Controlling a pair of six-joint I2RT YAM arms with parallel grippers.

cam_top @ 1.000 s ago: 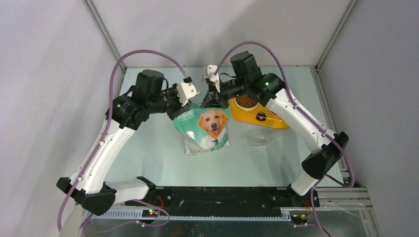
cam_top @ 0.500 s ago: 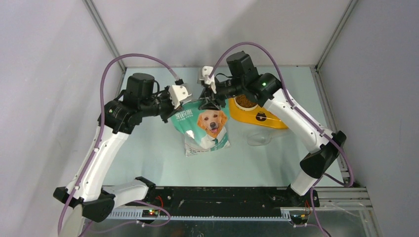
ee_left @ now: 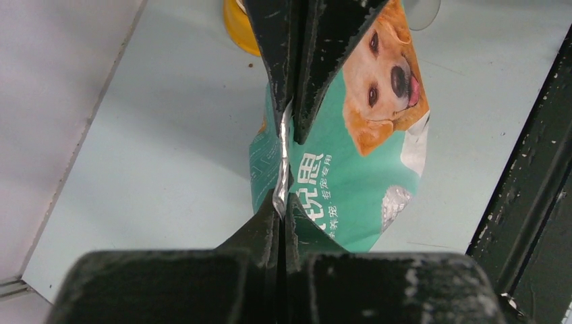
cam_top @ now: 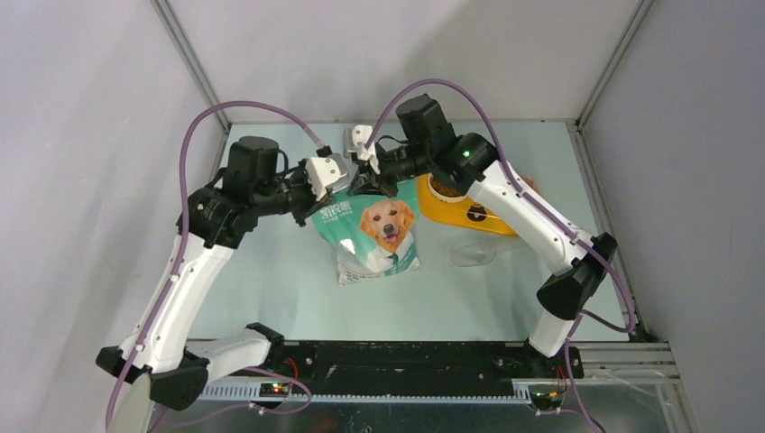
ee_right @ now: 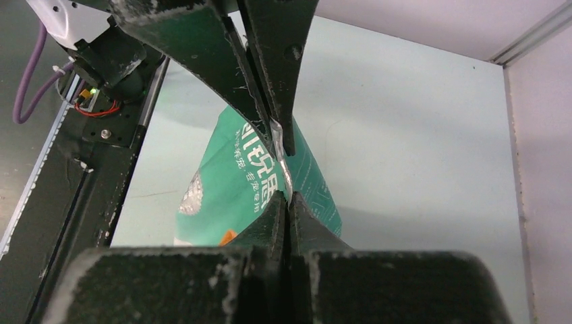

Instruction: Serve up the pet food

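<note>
The pet food (cam_top: 442, 188) is showing as a brown heap in the far bowl of the yellow double-bowl feeder (cam_top: 487, 219), partly under the right arm. More of it is presumably sitting inside the teal-and-white bag (cam_top: 374, 233) printed with a golden dog, just left of the feeder.

The bag is standing with its top raised. The left gripper (ee_left: 282, 202) is clenching its silver top seam, and the right gripper (ee_right: 287, 200) is pinching the same seam right beside it, fingertips almost meeting.

One bowl is already holding a serving. With both grippers on the seam, the arms are probably spreading or pressing the mouth of the bag; I cannot tell which. The near bowl is hidden, so whether it is waiting for food is unclear.

A clear plastic scoop (cam_top: 471, 254) is lying on the table just in front of the feeder.

The pale green tabletop (cam_top: 271, 289) is sitting inside plain grey walls with metal corner posts (cam_top: 185, 54).
</note>
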